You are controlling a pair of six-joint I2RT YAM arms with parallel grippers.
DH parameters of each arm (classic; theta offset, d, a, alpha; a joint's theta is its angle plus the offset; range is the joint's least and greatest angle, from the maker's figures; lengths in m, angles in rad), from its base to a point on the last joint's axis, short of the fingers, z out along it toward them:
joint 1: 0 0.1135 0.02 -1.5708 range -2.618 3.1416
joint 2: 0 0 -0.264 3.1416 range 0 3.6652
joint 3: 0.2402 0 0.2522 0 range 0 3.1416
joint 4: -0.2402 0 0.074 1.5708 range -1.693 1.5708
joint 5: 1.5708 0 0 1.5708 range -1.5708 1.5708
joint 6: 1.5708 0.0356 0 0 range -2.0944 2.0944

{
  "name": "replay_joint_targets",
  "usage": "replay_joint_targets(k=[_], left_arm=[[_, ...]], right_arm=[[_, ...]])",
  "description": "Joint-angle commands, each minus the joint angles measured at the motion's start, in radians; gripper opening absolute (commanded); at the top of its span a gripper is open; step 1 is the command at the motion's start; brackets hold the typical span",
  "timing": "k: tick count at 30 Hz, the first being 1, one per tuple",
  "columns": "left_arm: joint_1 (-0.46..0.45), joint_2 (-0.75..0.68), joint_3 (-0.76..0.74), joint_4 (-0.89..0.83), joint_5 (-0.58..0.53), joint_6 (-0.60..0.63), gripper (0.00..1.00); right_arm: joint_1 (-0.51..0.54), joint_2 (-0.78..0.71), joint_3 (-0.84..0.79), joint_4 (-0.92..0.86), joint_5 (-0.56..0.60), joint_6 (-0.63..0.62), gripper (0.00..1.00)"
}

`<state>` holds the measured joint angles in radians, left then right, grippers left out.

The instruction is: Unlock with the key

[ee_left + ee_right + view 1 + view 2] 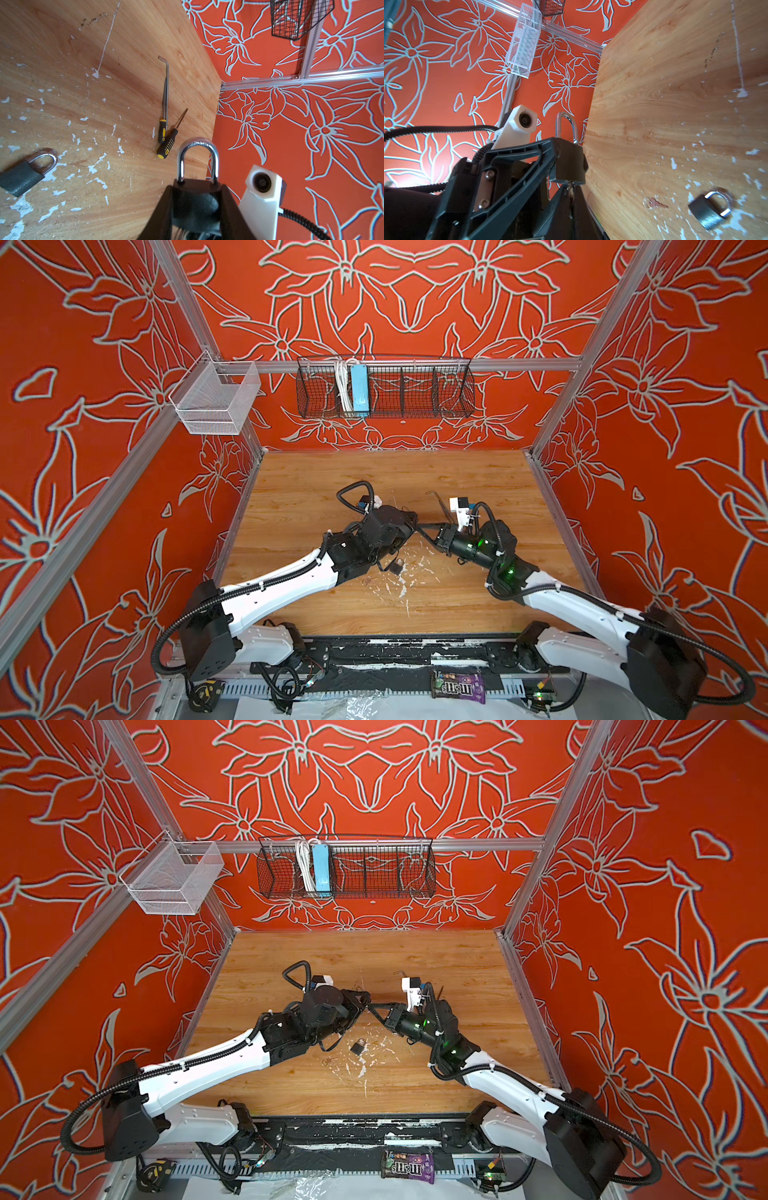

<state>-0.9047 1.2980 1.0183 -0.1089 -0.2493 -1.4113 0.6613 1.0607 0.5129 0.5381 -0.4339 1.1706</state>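
Observation:
A dark padlock (pixel 197 185) with a silver shackle (pixel 181 160) is held up above the table, my left gripper (pixel 196 199) shut on its body. Both shackle legs sit in the body. In the right wrist view the padlock (pixel 570 162) hangs just beyond my right gripper (pixel 571 190), which is shut on a small key (pixel 571 187) whose tip meets the lock's underside. In both top views the left gripper (pixel 409 524) (pixel 362 1004) and the right gripper (pixel 422 527) (pixel 374 1006) meet tip to tip over the table's middle.
A second padlock (pixel 397 566) (pixel 708 209) and a loose key (pixel 328 1061) (pixel 654 203) lie on the wooden table (pixel 374 481) below the arms. Two screwdrivers (pixel 166 143) and a long bent tool (pixel 165 93) lie toward the back right. Wire baskets (pixel 384 389) hang on the rear wall.

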Motion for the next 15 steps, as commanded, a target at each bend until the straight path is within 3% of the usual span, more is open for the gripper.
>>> replay_joint_targets(k=[1, 10, 15], left_arm=[[-0.059, 0.007, 0.046, 0.04, 0.174, -0.007, 0.0], [-0.031, -0.004, 0.08, -0.103, 0.066, 0.077, 0.0], [-0.002, -0.009, 0.087, -0.156, 0.03, 0.123, 0.0]], right_arm=[[0.047, -0.04, 0.072, -0.059, -0.05, -0.13, 0.0], [0.048, -0.058, 0.1, -0.248, -0.02, -0.279, 0.0], [0.046, -0.056, 0.104, -0.305, -0.003, -0.337, 0.2]])
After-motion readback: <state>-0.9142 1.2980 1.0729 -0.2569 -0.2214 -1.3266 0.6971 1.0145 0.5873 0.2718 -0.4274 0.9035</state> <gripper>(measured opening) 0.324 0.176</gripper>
